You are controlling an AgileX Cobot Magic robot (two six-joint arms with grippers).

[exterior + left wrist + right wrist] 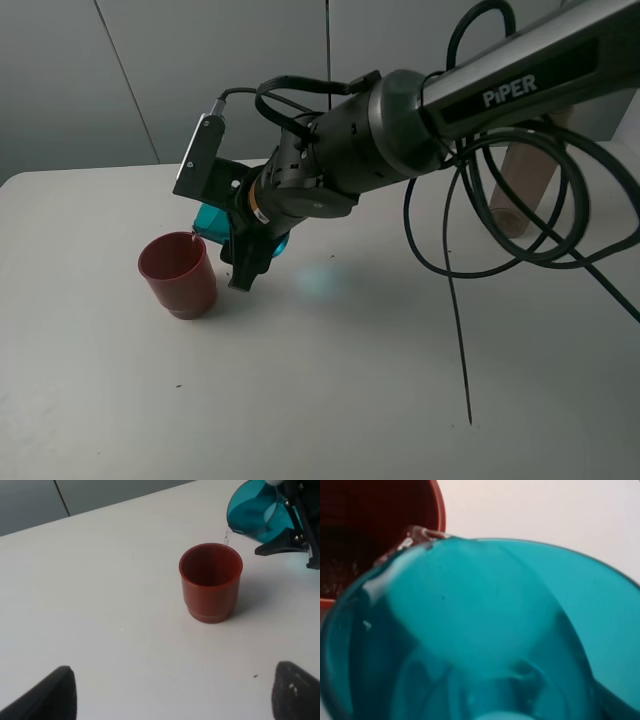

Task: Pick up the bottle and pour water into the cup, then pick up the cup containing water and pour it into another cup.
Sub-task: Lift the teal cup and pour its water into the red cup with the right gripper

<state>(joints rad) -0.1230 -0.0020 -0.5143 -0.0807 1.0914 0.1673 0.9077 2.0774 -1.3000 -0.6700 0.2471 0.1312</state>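
Exterior high view has the right pincer [243,252] clamped on the cup [211,219], tipped with its lip over the rim of another cup [178,272], which stands upright on the counter [330,400] well inside the far edge, bare room to its front and left. Left wrist view shows the left pincer [172,696] spread wide and empty, fingertips cut off by the frame, and a thin trickle [226,536] at the teal lip; the right wrist view is filled by teal plastic, fingers hidden.
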